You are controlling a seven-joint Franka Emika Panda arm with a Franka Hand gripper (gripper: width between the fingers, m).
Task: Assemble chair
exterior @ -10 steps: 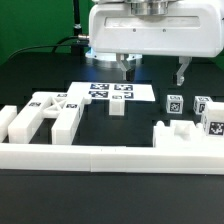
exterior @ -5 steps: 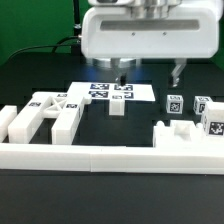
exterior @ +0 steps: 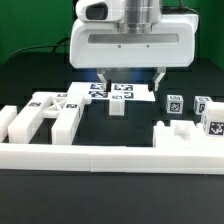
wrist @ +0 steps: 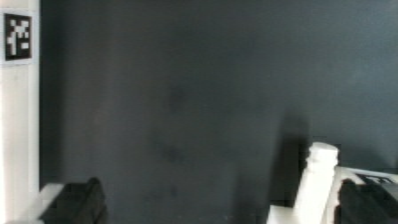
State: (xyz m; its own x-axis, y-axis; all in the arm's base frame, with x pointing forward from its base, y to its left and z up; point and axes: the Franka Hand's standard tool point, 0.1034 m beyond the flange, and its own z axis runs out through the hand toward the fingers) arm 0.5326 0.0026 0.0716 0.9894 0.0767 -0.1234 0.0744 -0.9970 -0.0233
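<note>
I have the gripper (exterior: 131, 80) hanging over bare dark table. Its two fingers (exterior: 105, 79) are spread wide with nothing between them. The wrist view agrees: the gripper (wrist: 222, 200) shows only bare dark table (wrist: 178, 110) between its fingertips. A narrow white upright piece (wrist: 317, 172) stands close to one fingertip, but I can't tell which part it is. A white strip (wrist: 18, 90) carrying a tag also shows in that view, and I can't identify it either.

The chair is not yet together. Its parts lie loose on the table (exterior: 30, 70), all behind the long white rail (exterior: 110, 157) that runs across the front.

- **Small white block (exterior: 117, 107):** stands upright at the near edge of the marker board, below the gap between the fingers in the exterior view. I can't tell whether it rests on the board or just in front of it.
- **Cluster of tagged pieces (exterior: 45, 112):** sits close together on the exterior view's left, touching or nearly touching the rail.
- **Tagged cubes (exterior: 172, 101):** line up on the exterior view's right.
- **Blocky white piece (exterior: 185, 137):** sits in front of the cubes, just behind the rail.
</note>
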